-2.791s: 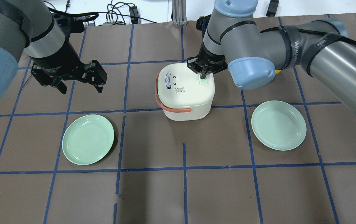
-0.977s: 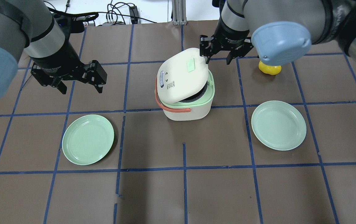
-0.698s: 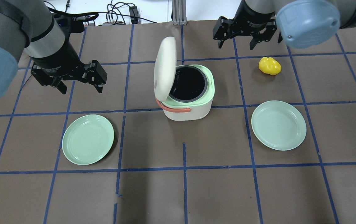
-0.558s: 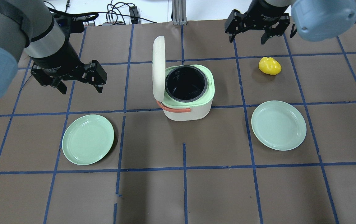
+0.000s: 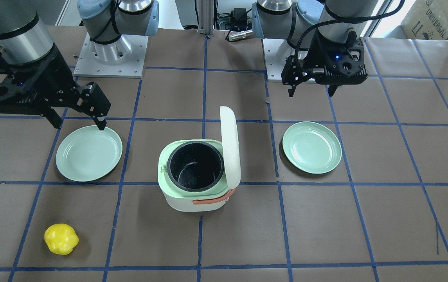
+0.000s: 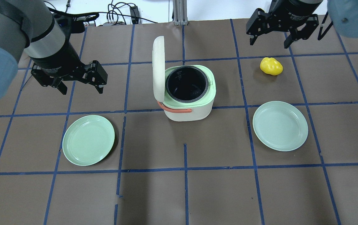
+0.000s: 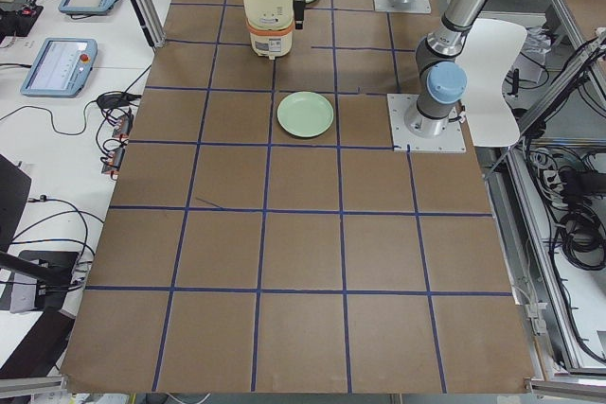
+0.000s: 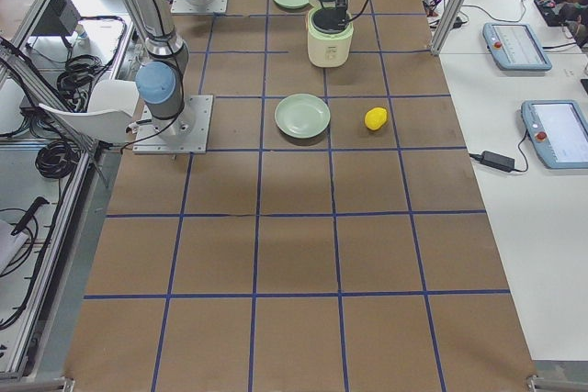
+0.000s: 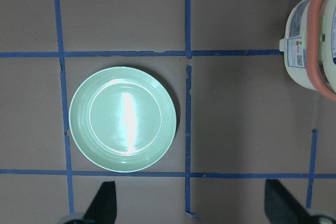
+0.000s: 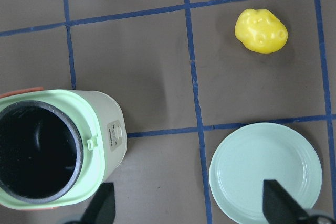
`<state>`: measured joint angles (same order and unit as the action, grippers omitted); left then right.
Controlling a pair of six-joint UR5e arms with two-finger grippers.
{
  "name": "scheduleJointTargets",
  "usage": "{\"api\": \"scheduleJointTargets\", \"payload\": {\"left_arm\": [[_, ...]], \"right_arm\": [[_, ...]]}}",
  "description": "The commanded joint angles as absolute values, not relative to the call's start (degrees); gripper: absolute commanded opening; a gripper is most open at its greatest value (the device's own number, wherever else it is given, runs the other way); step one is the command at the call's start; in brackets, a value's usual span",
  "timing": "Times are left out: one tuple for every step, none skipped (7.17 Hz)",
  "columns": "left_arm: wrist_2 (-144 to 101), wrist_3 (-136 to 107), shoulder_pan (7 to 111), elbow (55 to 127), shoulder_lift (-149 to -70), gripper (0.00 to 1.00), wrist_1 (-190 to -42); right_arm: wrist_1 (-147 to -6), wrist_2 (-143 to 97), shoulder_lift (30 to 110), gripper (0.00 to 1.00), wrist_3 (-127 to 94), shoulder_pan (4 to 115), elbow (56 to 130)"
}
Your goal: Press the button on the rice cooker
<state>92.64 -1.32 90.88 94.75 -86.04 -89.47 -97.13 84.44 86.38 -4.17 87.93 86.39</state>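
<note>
Brown paper gridded with blue tape covers the table, tablets on side benches. Rice cooker stands mid-table, lid upright — left gripper at nine o'clock, right gripper at two, both splayed, empty.

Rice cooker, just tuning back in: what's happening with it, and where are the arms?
The rice cooker sits mid-table with its lid standing upright and the black inner pot exposed, so the button press looks done. Neither arm touches it. The right gripper hangs open high on the cooker's right, holding nothing. The left gripper hangs open off to its left, also holding nothing. A green plate lies on each side, and a yellow object lies beyond the right one.
</note>
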Motion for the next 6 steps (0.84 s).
{"api": "scheduleJointTargets", "payload": {"left_arm": [[92.64,-1.32,90.88,94.75,-86.04,1.0,-89.47],[92.64,-1.32,90.88,94.75,-86.04,1.0,-89.47],[92.64,-1.32,90.88,94.75,-86.04,1.0,-89.47],[92.64,-1.32,90.88,94.75,-86.04,1.0,-89.47],[92.64,-1.32,90.88,94.75,-86.04,1.0,-89.47],[92.64,-1.32,90.88,94.75,-86.04,1.0,-89.47]], "right_arm": [[-95.8,84.55,90.69,1.0,-4.13,87.89,89.73],[-95.54,84.81,90.7,1.0,-4.22,87.98,89.39],[-91.1,86.64,90.96,1.0,-4.22,87.98,89.12],[-87.4,87.27,91.23,1.0,-4.22,87.98,89.03],[-87.28,87.19,91.23,1.0,-4.31,87.98,89.21],[-87.36,87.27,91.32,1.0,-4.31,87.98,89.38]]}}
